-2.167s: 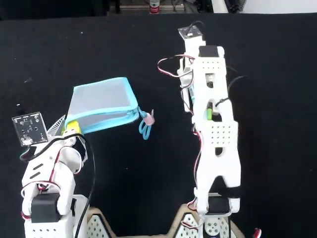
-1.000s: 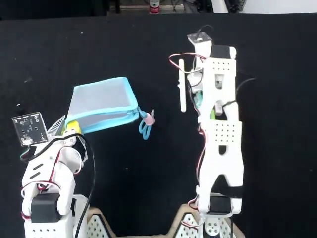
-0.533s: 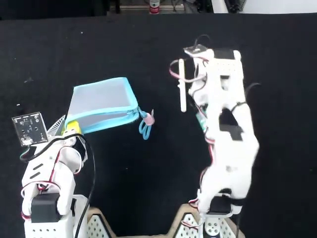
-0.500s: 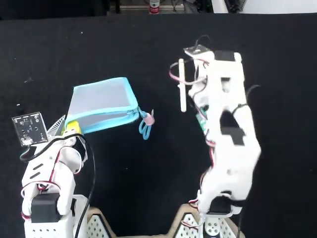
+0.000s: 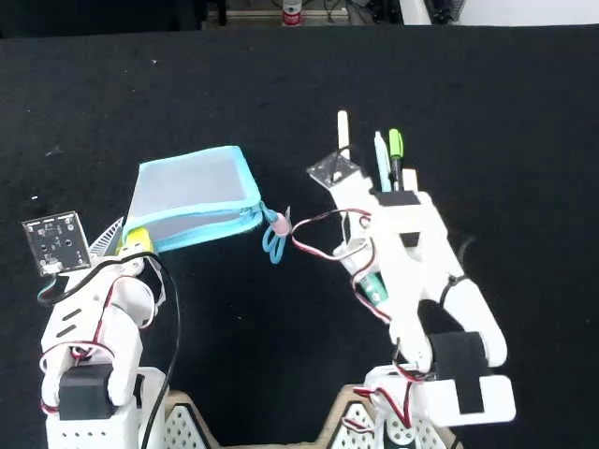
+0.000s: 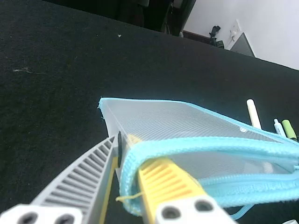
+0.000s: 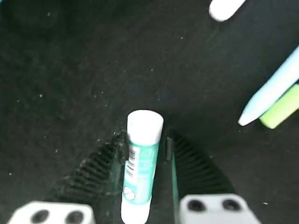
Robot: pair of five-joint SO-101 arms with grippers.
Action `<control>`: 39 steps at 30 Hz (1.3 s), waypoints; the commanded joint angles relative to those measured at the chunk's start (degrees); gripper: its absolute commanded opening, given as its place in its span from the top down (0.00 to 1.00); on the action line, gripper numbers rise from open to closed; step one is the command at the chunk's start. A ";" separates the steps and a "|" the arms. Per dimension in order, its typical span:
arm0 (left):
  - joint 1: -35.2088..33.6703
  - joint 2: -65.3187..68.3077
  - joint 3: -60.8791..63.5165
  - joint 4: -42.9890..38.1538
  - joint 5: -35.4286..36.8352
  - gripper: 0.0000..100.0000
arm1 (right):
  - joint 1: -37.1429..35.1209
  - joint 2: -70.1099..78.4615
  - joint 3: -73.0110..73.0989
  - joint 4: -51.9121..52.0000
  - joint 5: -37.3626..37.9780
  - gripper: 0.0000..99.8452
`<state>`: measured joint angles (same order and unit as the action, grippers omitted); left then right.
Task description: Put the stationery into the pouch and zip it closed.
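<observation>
A light-blue mesh pouch [image 5: 192, 195] lies left of centre with its mouth unzipped, and its zip pull [image 5: 276, 234] hangs off the right corner. My left gripper [image 5: 131, 240] is shut on the pouch's near left edge [image 6: 140, 163]; the yellow finger [image 6: 168, 186] sits inside the mouth. Right of the pouch, my right gripper [image 5: 356, 257] is part open around a green-and-white glue stick [image 7: 141, 158] on the table. Farther back lie a white pen [image 5: 343, 131], a light-blue pen [image 5: 382, 159] and a green marker [image 5: 396, 154].
The table is covered with black cloth [image 5: 505, 122]. The pens lie close together just beyond the right arm. A gap of bare cloth separates the pouch's zip pull from the right gripper.
The right arm has drawn back from over the pens toward the near edge, to the glue stick, uncovering the pens. The left arm and pouch have not moved.
</observation>
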<state>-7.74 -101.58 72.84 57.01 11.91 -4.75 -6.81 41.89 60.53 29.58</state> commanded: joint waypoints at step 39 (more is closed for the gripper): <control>0.04 -0.53 0.13 0.09 0.18 0.97 | -35.16 -67.91 -3.47 0.97 -18.46 0.99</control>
<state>-7.74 -102.20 73.71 57.01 11.91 -35.25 -68.18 34.07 73.98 12.09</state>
